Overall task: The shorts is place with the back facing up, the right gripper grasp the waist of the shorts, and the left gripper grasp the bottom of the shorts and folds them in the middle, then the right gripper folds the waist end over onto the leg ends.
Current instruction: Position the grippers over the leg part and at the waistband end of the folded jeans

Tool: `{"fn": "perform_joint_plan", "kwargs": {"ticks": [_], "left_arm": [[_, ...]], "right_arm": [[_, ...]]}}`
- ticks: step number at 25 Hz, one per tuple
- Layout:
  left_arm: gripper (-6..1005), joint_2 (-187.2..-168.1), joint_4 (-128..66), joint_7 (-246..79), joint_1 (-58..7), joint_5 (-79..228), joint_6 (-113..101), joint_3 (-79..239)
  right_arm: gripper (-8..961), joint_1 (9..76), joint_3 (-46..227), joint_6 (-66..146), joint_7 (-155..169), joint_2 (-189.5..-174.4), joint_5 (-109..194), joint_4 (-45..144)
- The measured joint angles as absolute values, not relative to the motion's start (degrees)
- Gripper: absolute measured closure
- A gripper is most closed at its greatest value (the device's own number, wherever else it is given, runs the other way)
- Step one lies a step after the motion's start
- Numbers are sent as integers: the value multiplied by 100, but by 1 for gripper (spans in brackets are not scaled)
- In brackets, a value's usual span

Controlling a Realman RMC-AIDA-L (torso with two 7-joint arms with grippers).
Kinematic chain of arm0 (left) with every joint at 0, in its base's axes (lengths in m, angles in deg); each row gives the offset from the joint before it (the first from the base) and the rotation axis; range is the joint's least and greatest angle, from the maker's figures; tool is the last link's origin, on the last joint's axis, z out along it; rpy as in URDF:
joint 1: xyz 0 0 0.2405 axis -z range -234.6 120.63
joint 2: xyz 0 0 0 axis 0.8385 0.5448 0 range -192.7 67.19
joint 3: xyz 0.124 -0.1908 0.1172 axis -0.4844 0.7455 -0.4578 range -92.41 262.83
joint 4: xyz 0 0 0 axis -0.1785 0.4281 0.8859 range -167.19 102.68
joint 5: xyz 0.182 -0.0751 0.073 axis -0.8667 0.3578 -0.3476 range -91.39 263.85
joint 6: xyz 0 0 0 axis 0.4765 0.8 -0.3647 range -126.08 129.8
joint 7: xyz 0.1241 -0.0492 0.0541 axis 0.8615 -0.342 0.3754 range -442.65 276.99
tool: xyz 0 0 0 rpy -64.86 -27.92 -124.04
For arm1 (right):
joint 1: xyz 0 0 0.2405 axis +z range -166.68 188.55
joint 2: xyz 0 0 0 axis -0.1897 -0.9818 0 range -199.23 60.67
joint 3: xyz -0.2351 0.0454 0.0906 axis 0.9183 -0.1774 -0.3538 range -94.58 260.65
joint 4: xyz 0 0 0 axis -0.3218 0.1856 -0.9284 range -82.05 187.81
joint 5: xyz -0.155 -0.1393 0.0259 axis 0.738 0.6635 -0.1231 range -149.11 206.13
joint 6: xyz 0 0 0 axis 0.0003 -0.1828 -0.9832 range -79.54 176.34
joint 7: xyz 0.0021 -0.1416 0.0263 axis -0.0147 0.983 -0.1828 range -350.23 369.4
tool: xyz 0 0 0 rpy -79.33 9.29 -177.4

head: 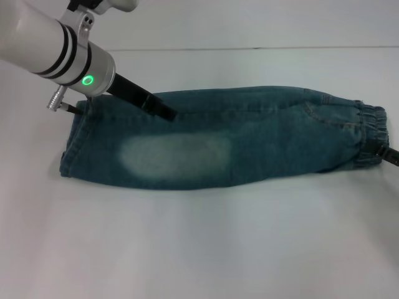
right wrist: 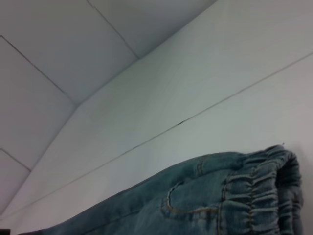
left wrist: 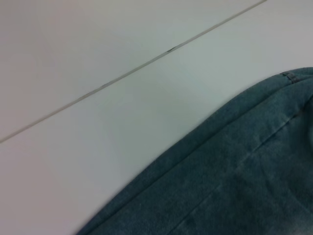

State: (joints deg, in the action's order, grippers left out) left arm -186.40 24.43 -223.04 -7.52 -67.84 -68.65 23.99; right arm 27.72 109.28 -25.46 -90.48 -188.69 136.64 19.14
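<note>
We saw the shorts (head: 224, 140) lying on a white table (head: 199, 249), already folded lengthwise into one long narrow strip. Their long axis ran left to right across the scene. The leg ends (head: 73, 149) lay at the left and the ruched waist (head: 371, 134) at the right, with a pale faded patch between them, nearer the left.

The left gripper (head: 163, 112) reached down from the far left on its silver-white arm, its black tip hovering above the denim near the far edge, a little right of the leg ends. We could not tell whether its fingers were spread or pressed together.

Only a dark sliver of the right gripper (head: 388, 154) showed at the right edge, touching the waist band. Its fingers were hidden, so we could not tell their state.

We judged the lengthwise fold done. The waist lay right at the right gripper, so that arm was the nearer one, and the coming fold would carry the waist leftward along the long axis to the leg ends
</note>
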Motion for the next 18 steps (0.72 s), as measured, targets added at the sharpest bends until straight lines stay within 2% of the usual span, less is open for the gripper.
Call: {"fn": "perform_joint_plan", "kwargs": {"ticks": [18], "left_arm": [[212,-18650,2420,-21998,-1038,-6550,-6881,2499]], "right_arm": [[30,2913,10939,-2319,-9035,-18823,13677,1954]]}}
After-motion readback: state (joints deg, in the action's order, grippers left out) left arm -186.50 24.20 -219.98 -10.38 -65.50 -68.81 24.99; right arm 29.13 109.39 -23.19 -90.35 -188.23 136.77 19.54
